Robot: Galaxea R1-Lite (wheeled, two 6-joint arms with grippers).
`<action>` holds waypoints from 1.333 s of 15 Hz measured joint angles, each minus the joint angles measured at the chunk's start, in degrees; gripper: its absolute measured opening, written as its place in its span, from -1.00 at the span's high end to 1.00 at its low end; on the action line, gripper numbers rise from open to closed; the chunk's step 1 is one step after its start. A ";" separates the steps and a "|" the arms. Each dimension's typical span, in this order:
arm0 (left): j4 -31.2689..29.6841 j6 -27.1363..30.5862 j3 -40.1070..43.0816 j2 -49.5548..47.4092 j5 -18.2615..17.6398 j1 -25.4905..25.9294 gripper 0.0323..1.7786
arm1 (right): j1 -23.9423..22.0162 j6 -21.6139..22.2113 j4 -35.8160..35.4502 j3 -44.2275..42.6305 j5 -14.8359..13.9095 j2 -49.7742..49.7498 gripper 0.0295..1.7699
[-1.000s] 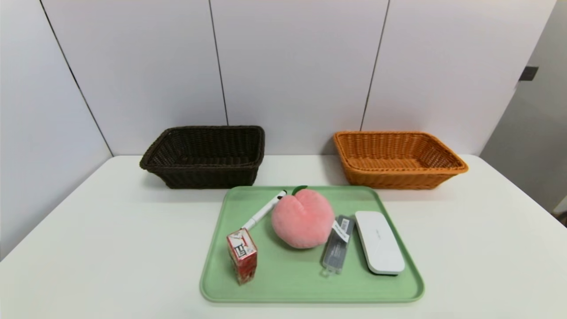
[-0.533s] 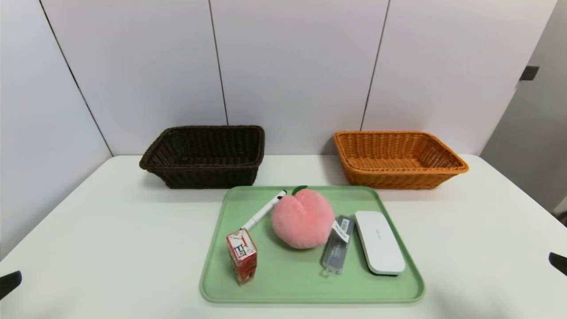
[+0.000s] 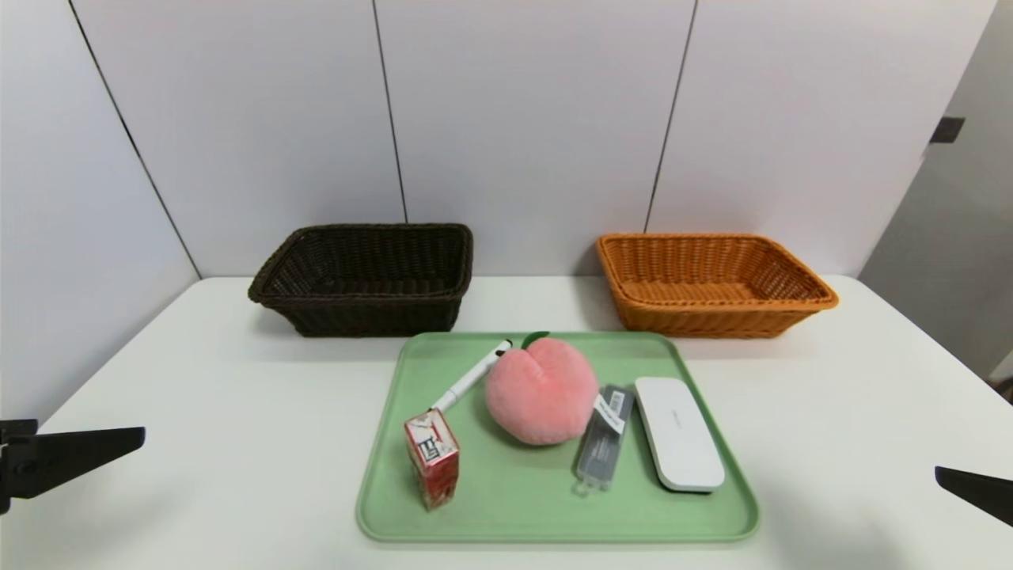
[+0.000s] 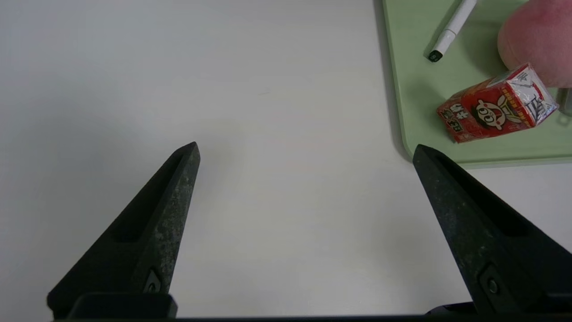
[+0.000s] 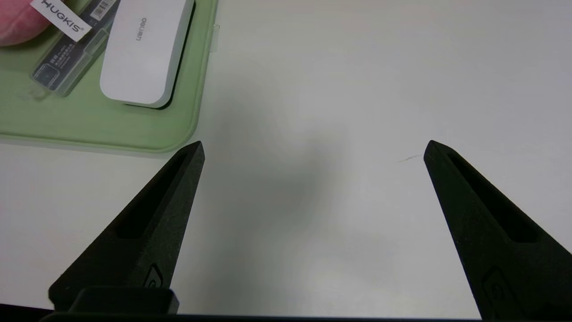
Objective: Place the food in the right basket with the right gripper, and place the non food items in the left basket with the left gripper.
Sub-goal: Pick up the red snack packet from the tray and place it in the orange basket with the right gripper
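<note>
On the green tray [image 3: 380,483] lie a pink plush peach [image 3: 542,389], a red drink carton [image 3: 433,457], a white marker [image 3: 472,375], a grey transparent case [image 3: 605,437] and a white oblong case [image 3: 678,431]. The dark brown left basket [image 3: 364,277] and the orange right basket [image 3: 708,281] stand behind the tray, both empty. My left gripper [image 4: 306,147] hangs open over bare table left of the tray, with the carton [image 4: 496,105] ahead of it. My right gripper [image 5: 313,143] is open over bare table right of the tray, near the white case [image 5: 143,53].
A white wall rises right behind the baskets. The white table [image 3: 198,396] stretches wide on both sides of the tray. One left finger [image 3: 79,453] and one right finger [image 3: 973,487] show at the head view's edges.
Both grippers have come into the head view from its left and right edges, moving inward toward the tray. Nothing on the tray has moved.
</note>
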 joint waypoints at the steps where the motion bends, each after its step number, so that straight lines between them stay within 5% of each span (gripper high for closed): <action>1: 0.39 0.26 -0.52 1.24 -0.27 -0.68 -0.90 | 0.00 0.10 -0.05 -0.63 0.78 1.16 -0.92; 8: 4.00 0.63 -0.94 4.83 -0.38 -5.92 -0.90 | 1.52 0.04 0.33 -6.92 2.21 11.12 -0.92; 16: 4.11 2.07 -0.99 5.44 -0.35 -8.59 -0.90 | 20.39 2.44 0.41 -25.28 1.96 28.28 -0.92; 20: 4.28 2.18 -0.69 5.88 -0.30 -8.79 -0.90 | 30.05 7.17 0.39 -34.84 1.79 37.44 -0.92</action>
